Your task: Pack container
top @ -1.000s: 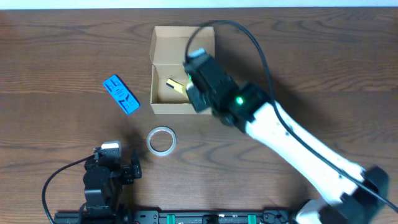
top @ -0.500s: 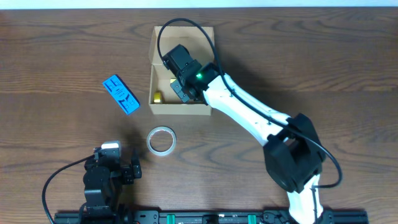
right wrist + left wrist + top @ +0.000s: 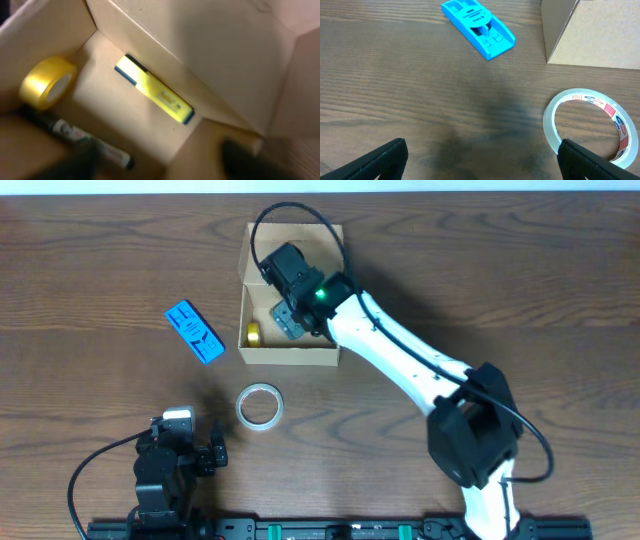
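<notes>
A brown wood-grain table [image 3: 520, 270] fills the view. On it, just to the left of the container, lies a blue plastic piece [image 3: 194, 331], and a clear tape roll [image 3: 260, 405] sits near the container's front wall. The container [image 3: 290, 357] stands open at the table's far side, flap raised. Inside are a yellow tape roll [image 3: 47, 82], a yellow highlighter [image 3: 154, 96] and a black marker [image 3: 75, 136]. The right gripper [image 3: 160, 157] is above it, fingers apart and blurred, gripping nothing. The left gripper [image 3: 482, 147] is spread wide above bare wood, empty.
</notes>
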Tool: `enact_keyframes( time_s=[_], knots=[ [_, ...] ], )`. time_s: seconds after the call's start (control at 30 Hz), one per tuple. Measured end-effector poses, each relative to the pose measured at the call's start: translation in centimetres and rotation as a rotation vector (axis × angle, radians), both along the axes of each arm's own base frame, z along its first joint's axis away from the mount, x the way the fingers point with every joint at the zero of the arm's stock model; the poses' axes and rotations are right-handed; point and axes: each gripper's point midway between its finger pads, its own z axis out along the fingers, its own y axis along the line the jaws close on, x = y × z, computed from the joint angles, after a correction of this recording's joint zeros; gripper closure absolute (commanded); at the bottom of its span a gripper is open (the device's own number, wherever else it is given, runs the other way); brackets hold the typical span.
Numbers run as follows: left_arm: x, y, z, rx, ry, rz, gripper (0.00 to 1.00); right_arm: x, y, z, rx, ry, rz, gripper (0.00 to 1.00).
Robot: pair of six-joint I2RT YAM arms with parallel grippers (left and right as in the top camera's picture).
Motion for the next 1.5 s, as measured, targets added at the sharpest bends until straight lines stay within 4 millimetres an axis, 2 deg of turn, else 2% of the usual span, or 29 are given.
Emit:
enact_keyframes(
  time_s=[0.1, 0.23, 0.3, 0.4, 0.5, 0.63, 0.87, 1.03, 1.17, 1.5],
  knots=[
    [0.0, 0.0, 0.0, 0.0, 0.0, 0.0, 0.05, -1.1, -1.2, 2.8, 0.02, 0.011, -0.001, 0.01],
    [0.0, 0.0, 0.0, 0.0, 0.0, 0.0, 0.05, -2.1, -3.8, 9.0, 0.112, -0.052, -0.03, 0.01],
    [0.0, 0.0, 0.0, 0.0, 0.0, -0.001, 0.05, -2.6, -5.6, 11.3, 0.16, -0.095, -0.05, 0.01],
    [0.0, 0.0, 0.0, 0.0, 0.001, 0.0, 0.05, -4.1, -8.9, 12.9, 0.214, -0.139, -0.085, 0.01],
    [0.0, 0.0, 0.0, 0.0, 0.0, -0.001, 0.05, -6.1, -11.6, 12.2, 0.241, -0.161, -0.111, 0.01],
    [0.0, 0.0, 0.0, 0.0, 0.0, 0.0, 0.04, -10.7, -14.6, 9.4, 0.263, -0.157, -0.118, 0.01],
    [0.0, 0.0, 0.0, 0.0, 0.001, 0.0, 0.05, -17.1, -18.3, 7.5, 0.38, -0.214, -0.171, 0.01],
    [0.0, 0.0, 0.0, 0.0, 0.0, 0.0, 0.05, -20.6, -20.5, 4.7, 0.448, -0.226, -0.22, 0.01],
    [0.0, 0.0, 0.0, 0.0, 0.0, 0.0, 0.05, -22.3, -21.6, 3.0, 0.487, -0.233, -0.247, 0.01],
    [0.2, -0.3, 0.3, -0.034, -0.018, 0.005, 0.05, -22.7, -21.8, 3.7, 0.535, -0.268, -0.256, 0.01]
  ],
)
